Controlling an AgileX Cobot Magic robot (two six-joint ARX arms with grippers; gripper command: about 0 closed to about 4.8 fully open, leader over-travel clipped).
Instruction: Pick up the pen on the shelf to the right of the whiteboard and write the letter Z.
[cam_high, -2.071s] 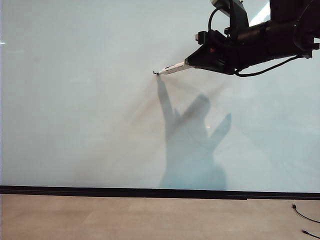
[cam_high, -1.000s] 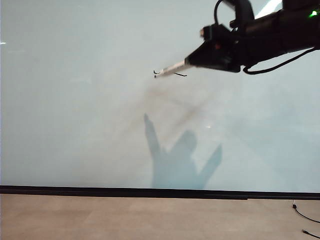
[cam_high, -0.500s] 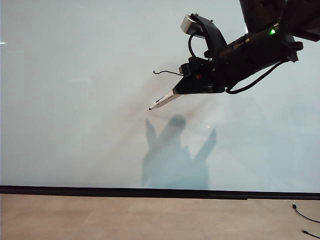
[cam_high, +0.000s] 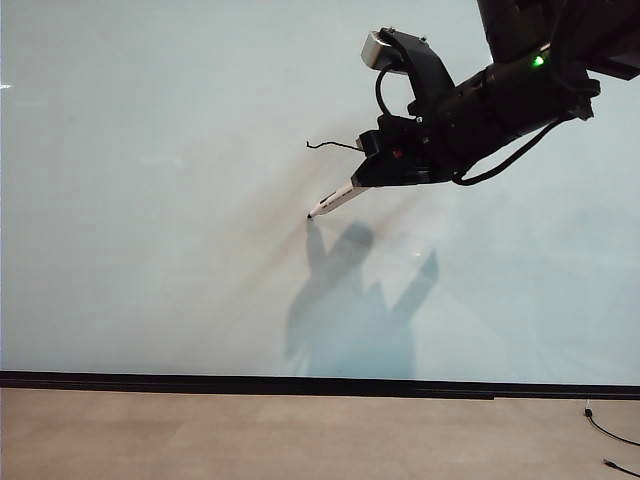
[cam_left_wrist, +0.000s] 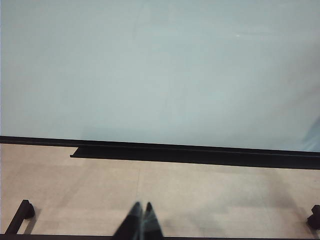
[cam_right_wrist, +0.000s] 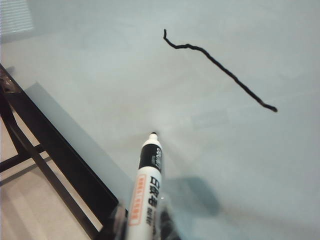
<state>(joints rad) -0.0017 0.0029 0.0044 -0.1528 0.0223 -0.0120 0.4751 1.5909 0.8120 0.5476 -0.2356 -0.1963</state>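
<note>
One pen (cam_right_wrist: 146, 190), one stroke (cam_right_wrist: 215, 62).

The right arm (cam_high: 520, 85) is cased in black, with a green light (cam_high: 538, 61), a black cable (cam_high: 505, 165) looped beneath, and a grey-topped camera (cam_high: 378, 47). Slim black fingers (cam_left_wrist: 141, 225) are shown on the left gripper (cam_left_wrist: 141, 222).

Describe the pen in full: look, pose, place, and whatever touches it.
The pen is a slim white marker with a black band, printed label and small dark tip. The right gripper is shut on its rear end. It slants down to the left in the exterior view, tip at or just off the whiteboard, below the single wobbly black stroke already drawn.
</note>
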